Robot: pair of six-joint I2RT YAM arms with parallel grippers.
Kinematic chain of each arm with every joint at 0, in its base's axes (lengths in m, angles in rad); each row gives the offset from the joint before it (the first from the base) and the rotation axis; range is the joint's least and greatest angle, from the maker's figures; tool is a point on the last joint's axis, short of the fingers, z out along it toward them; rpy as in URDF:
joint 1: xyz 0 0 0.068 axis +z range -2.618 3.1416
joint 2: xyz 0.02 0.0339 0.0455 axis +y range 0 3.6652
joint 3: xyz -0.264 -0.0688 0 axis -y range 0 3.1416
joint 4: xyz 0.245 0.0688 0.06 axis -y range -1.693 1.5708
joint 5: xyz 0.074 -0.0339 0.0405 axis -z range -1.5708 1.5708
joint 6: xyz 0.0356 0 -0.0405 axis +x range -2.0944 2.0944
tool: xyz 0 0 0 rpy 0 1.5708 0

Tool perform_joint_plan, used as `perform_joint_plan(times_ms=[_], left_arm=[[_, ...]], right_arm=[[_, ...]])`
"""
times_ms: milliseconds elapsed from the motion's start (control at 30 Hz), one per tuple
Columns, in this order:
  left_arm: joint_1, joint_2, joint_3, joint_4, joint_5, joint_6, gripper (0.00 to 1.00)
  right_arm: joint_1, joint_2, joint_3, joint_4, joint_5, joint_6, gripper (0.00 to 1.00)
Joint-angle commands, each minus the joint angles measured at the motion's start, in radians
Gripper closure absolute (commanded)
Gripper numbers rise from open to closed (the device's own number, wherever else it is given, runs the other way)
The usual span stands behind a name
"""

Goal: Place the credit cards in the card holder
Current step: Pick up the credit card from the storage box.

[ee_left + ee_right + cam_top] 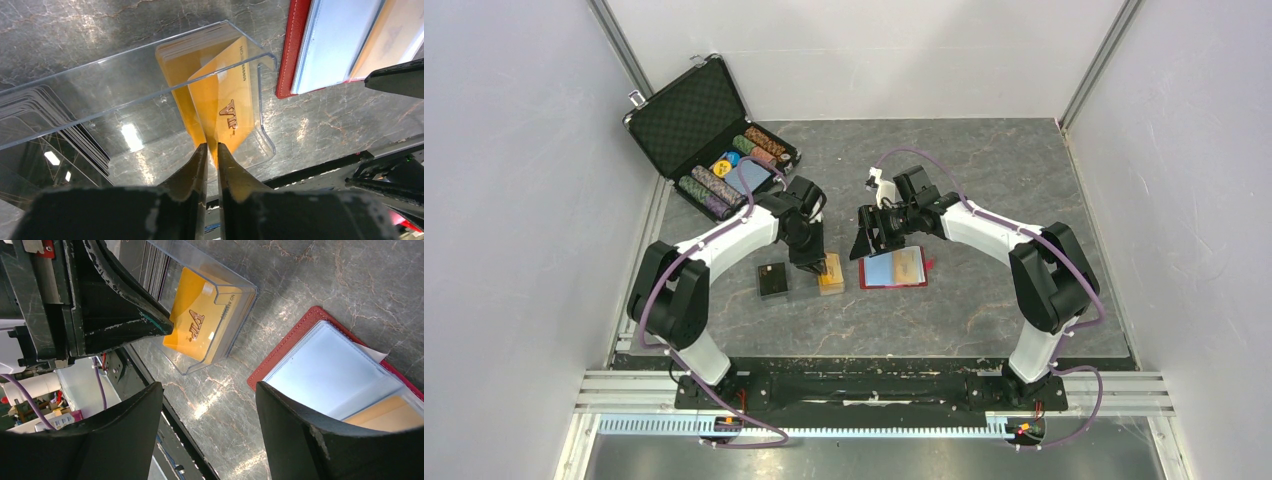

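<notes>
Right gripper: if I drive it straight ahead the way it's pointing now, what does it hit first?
Most likely the bare table, in the gap between the clear card box and the open red wallet. The right gripper is open and frames that strip, though depth is unclear.

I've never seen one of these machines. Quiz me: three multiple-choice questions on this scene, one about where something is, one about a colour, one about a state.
1. Where does the stack of orange cards sit?
A. in the clear box
B. in the chip case
C. on the bare table

2. What colour is the card holder cover?
A. black
B. red
C. blue

3. How is the right gripper?
A. open, empty
B. shut on a card
C. shut on the holder

Answers: A, clear walls surround the stack; B, a red rim frames its sleeves; A, its fingers stand wide apart with nothing between.
</notes>
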Motion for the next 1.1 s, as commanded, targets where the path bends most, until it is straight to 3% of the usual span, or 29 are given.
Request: perform_joint_plan(times_ms=[0,533,633,733,1067], left_arm=[[-0.008,-0.014,0.027,0.048,0.040,0.009,0.75],[-0.017,0.008,-0.009,0.130,0.069,-0.023,0.73],[-0.017,0.027,-0.021,0.130,0.051,-0.027,0.81],[-0.021,0.035,-0.022,0.132,0.055,-0.027,0.98],[-0.022,-0.193,-0.037,0.175,-0.011,-0.062,0.98]], right_arm=[[-0.003,-0.014,0.009,-0.003,-0.001,-0.015,0.29],[-0.003,-0.013,0.012,-0.007,0.003,-0.017,0.29],[-0.005,-0.016,0.012,-0.009,0.006,-0.019,0.29],[-0.009,-0.019,0.013,-0.012,0.008,-0.023,0.29],[-0.101,-0.109,-0.010,-0.002,-0.012,-0.030,0.21]])
